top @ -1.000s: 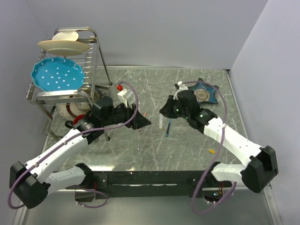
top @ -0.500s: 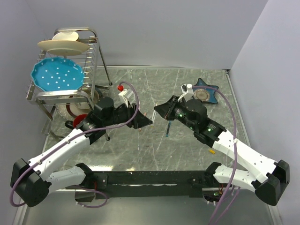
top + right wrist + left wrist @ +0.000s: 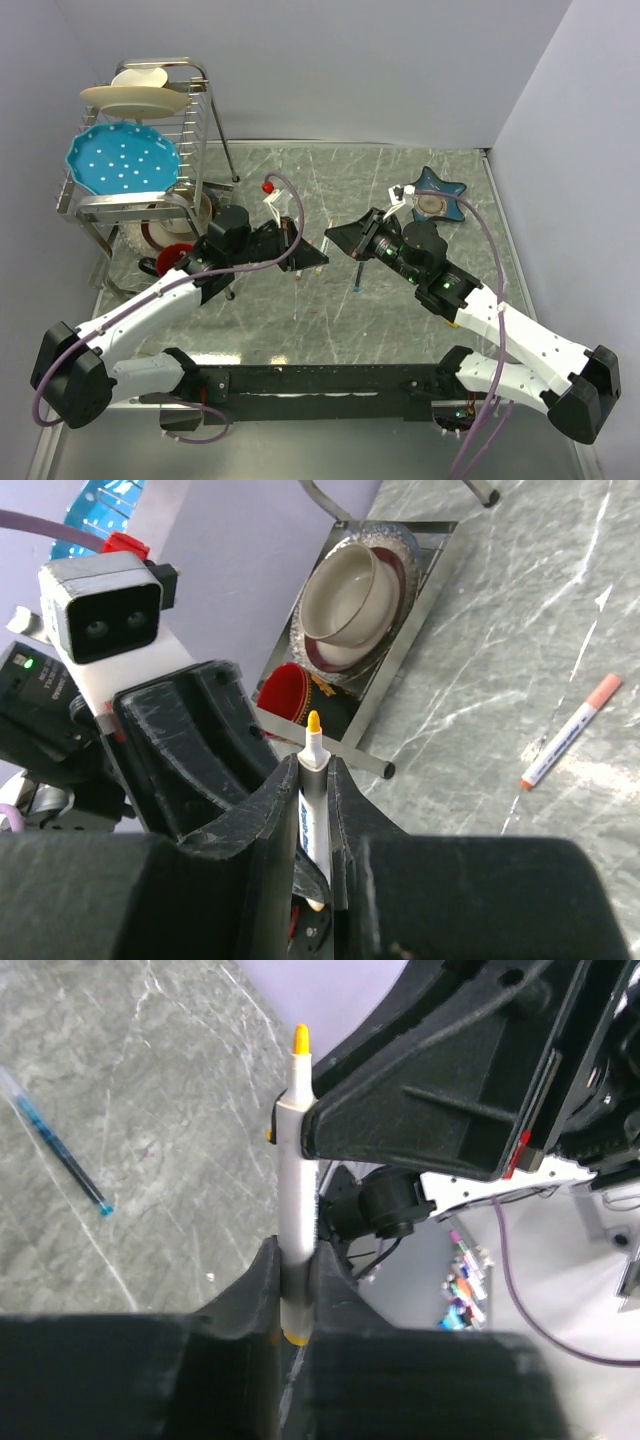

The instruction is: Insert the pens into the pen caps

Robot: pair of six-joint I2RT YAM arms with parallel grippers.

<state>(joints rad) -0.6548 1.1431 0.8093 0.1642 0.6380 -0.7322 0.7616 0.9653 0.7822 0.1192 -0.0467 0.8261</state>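
Altogether I count three: one yellow-tipped pen is clamped by both my left gripper and right gripper above the table; one blue pen and one red-ended pen lie on it.

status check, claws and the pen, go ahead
Left claw shut low on yellow-tipped pen. Right claw shut on same pen, nearer the tip. Tip bare, uncapped. Blue pen lies apart from both.
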